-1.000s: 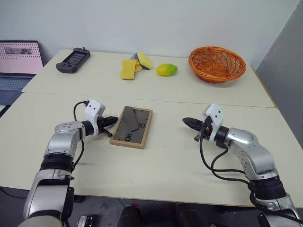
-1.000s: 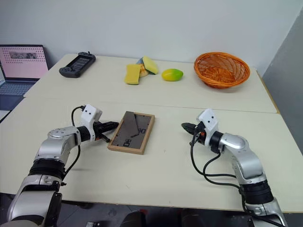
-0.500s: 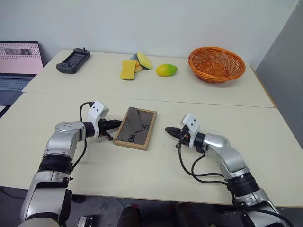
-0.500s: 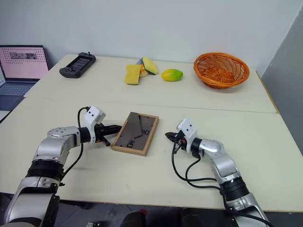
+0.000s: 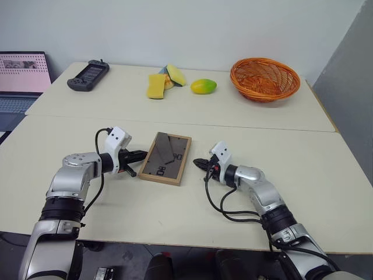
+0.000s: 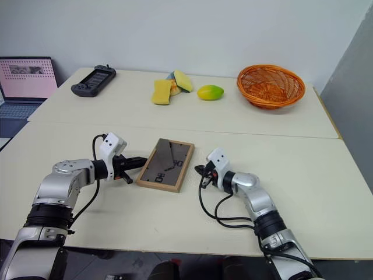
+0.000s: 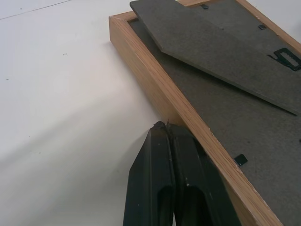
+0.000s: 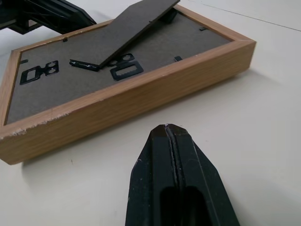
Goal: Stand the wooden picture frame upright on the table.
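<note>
The wooden picture frame (image 5: 166, 158) lies flat on the table (image 5: 175, 216), dark back up, with its easel stand (image 8: 136, 21) raised a little off the back. My left gripper (image 7: 161, 126) is shut, its tips pressed against the frame's left wooden side. My right gripper (image 8: 165, 128) is shut too and points at the frame's right side from a short gap away, low over the tabletop. In the head views the two grippers (image 5: 143, 155) (image 5: 197, 163) flank the frame.
On the far section, past the seam (image 5: 233, 127), stand an orange wicker basket (image 5: 265, 79), a mango (image 5: 204, 86), yellow sponges (image 5: 156, 86) and a black handheld controller (image 5: 87, 74). A laptop (image 5: 22, 73) sits off the table's left.
My right gripper has swung left and down across the table to just beside the frame's right side. The left gripper has stayed at the frame's left edge.
</note>
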